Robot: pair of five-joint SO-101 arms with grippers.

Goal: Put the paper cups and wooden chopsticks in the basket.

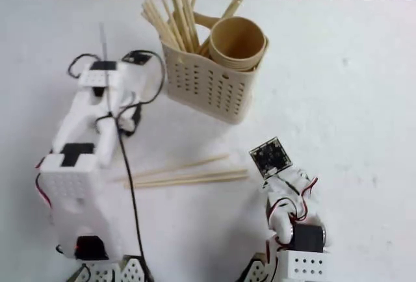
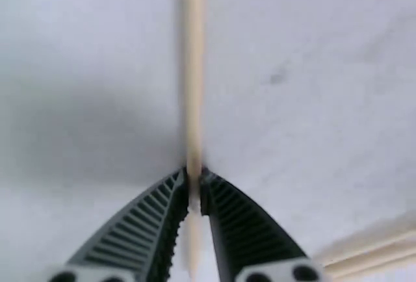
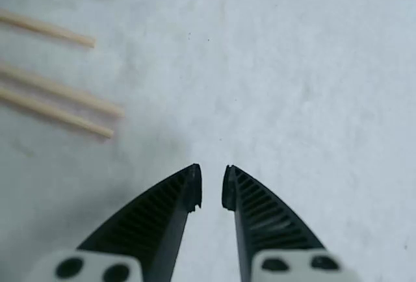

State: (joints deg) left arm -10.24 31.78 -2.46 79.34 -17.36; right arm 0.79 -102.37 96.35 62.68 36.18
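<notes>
Looking down, the high view has a cream perforated plastic basket (image 1: 208, 90) standing at 12 o'clock on the white table (image 1: 351, 100). Inside it, a stack of tan paper cups (image 1: 237, 43) leans at the 3 o'clock side, and a bundle of pale wooden chopsticks (image 1: 172, 12) fans out of the 9 o'clock side. Three loose chopsticks (image 1: 188, 175) lie flat together near the table's centre, toward 6 o'clock from the basket and apart from it. The left arm (image 1: 84, 145) stands at 9 o'clock and the right arm (image 1: 292, 210) at 5 o'clock.

The left wrist view tells what the overhead one leaves unclear: the left gripper (image 2: 195, 191) is clenched on a single wooden chopstick (image 2: 193, 67), pinched between its ribbed dark fingers (image 2: 153, 223), the shaft running away over the table. Whether that stick touches the surface cannot be told. The loose chopsticks (image 2: 374, 249) show blurred nearby.

The right wrist view shows the right gripper (image 3: 211, 188) released and empty, its jaws a narrow gap apart above bare table, with the ends of the three loose chopsticks (image 3: 62, 100) lying off to one side.
</notes>
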